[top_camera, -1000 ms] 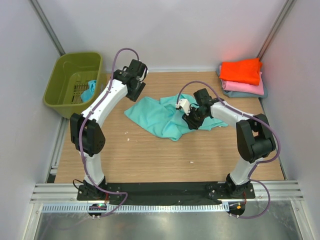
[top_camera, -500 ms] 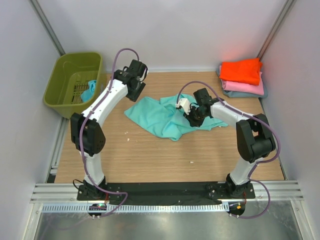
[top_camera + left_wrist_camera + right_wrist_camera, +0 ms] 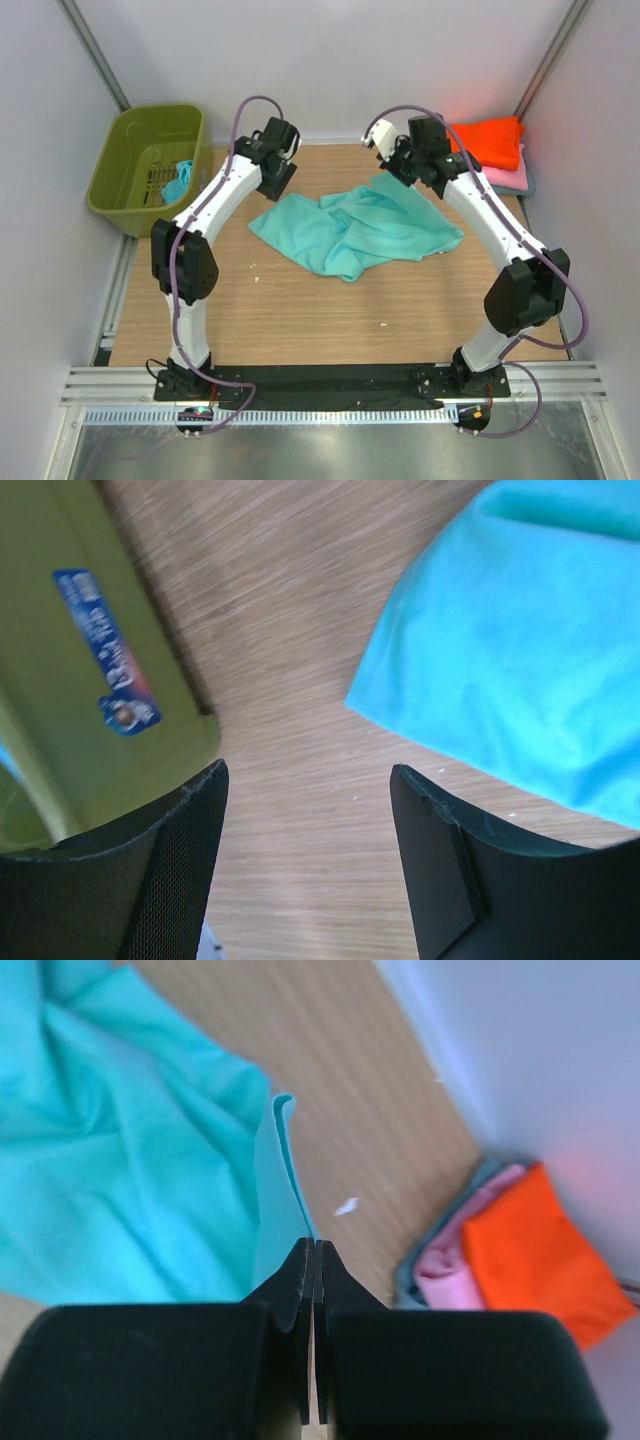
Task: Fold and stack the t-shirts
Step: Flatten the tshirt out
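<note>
at the far edge of the surface (image 3: pixel 300 300): right pincer (image 3: pixel 315 1248), a second ago at the middle of the teal t-shirt (image 3: pixel 350 232), is now pinching its far hem closed and lifting it; spreading is probably beginning. left pincer (image 3: pixel 308 780) is hovering wide and empty, just beside the shirt's left corner. folded stack (image 3: pixel 485 150) is lying far right.

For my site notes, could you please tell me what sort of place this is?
Probably a robotics lab test cell: a wooden tabletop boxed in by white panels on metal framing, a left arm and right arm bolted at its near edge, and laundry, a teal t-shirt and an olive basket.
</note>
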{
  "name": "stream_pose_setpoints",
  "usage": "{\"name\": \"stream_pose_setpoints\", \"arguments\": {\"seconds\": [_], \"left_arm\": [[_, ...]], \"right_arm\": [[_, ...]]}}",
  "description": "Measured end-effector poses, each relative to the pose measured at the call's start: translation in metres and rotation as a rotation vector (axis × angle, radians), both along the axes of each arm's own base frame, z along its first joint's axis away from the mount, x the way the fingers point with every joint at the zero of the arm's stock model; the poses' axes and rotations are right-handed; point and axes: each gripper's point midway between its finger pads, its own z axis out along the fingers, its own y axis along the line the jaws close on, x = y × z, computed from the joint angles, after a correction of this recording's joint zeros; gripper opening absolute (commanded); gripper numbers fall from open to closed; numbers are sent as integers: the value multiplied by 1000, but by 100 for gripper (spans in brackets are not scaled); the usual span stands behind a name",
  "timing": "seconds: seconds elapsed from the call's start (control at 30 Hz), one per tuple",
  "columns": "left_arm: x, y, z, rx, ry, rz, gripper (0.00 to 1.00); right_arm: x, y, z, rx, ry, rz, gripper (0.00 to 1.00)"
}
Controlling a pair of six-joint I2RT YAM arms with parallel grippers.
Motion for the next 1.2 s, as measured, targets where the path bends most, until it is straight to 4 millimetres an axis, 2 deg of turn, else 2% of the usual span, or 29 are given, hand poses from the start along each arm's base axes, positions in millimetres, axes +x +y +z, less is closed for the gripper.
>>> {"name": "stream_pose_setpoints", "arguments": {"seconds": [0.03, 0.13, 0.23, 0.33, 0.47, 0.6, 0.7, 0.77, 0.8, 0.87, 0.97, 1.1, 1.2], "left_arm": [[3, -4, -3, -19, 8, -5, 67], [15, -18, -14, -93, 44, -20, 67], [39, -35, -32, -195, 89, -46, 66], [57, -41, -58, -238, 125, -51, 65], [55, -34, -109, -230, 235, -29, 60], [37, -31, -153, -219, 360, -22, 59], [38, -35, -153, -250, 372, -33, 57], [37, -38, -156, -272, 388, -38, 44], [35, -37, -158, -274, 397, -40, 23], [33, -38, -159, -288, 408, -42, 3], [29, -38, -159, -298, 423, -60, 0], [12, -35, -157, -313, 456, -49, 0], [-27, -25, -142, -315, 519, -16, 0]], "right_arm": [[7, -6, 18, 1, -47, -24, 1], [21, -30, 53, -14, -135, -102, 1], [32, -60, 78, -35, -192, -200, 1], [43, -86, 105, -41, -248, -288, 1], [54, -104, 131, -38, -305, -354, 2], [54, -103, 137, -30, -317, -362, 1], [54, -103, 136, -25, -311, -365, 1], [55, -102, 133, -26, -304, -367, 1], [56, -102, 132, -27, -302, -368, 2], [57, -102, 128, -30, -296, -369, 1], [62, -103, 127, -32, -294, -376, 1], [68, -105, 127, -37, -299, -389, 1], [69, -109, 129, -44, -305, -405, 2]]}}
